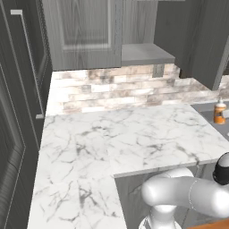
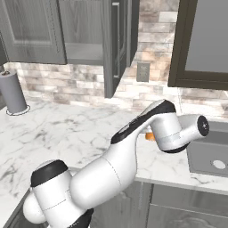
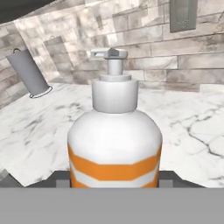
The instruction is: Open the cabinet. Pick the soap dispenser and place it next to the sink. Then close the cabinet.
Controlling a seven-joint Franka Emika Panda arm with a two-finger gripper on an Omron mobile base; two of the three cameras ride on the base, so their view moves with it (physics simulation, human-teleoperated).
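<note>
The soap dispenser (image 3: 114, 135), orange-banded with a white pump top, stands upright in the middle of the hand view. My gripper (image 3: 114, 181) is shut on the soap dispenser, a dark finger tip (image 3: 61, 180) showing at each side of its base. In the left base view the soap dispenser (image 1: 219, 112) is at the far right, low over the counter beside the grey sink (image 1: 206, 108). From the right, my arm hides all but an orange sliver of the soap dispenser (image 2: 150, 136), left of the sink (image 2: 209, 153). The cabinet (image 1: 85, 31) is open, its grey shelf (image 1: 146, 53) bare.
An open cabinet door (image 2: 113, 44) juts out over the white marble counter (image 1: 112, 134). A grey paper-towel roll (image 2: 12, 93) stands at the counter's far left. A wall outlet (image 2: 143, 71) sits in the brick backsplash. A dark tall cabinet with a silver bar handle (image 1: 31, 67) borders the left.
</note>
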